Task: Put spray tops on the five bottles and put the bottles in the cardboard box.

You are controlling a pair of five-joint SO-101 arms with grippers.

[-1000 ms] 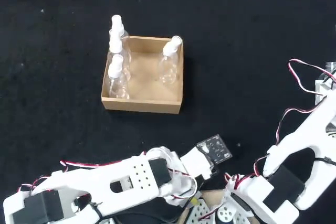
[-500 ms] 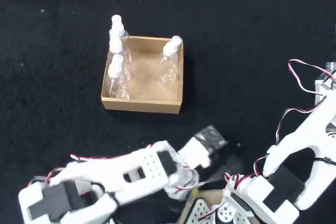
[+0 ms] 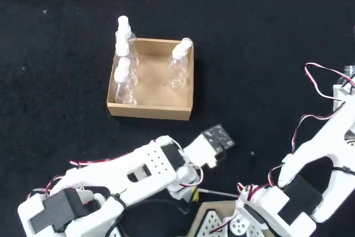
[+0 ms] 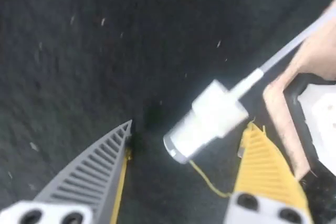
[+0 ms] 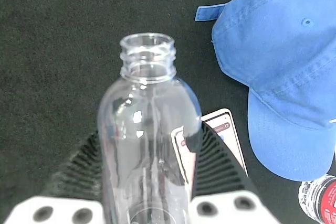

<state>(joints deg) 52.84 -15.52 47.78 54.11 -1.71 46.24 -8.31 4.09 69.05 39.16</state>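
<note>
- The left gripper [image 4: 189, 127] has been swung astride the white plastic spray top [image 4: 210, 121], with its fingers spread and nothing gripped.
- The clear, uncapped plastic bottle [image 5: 147, 103] is clamped in the right gripper [image 5: 152, 132], so capping is judged next.

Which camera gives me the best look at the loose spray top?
Left wrist view: the spray top lies between the open fingers of the left gripper, tube and all. The high view catches its thin tube by the arm. The right wrist view faces the uncapped bottle.
</note>
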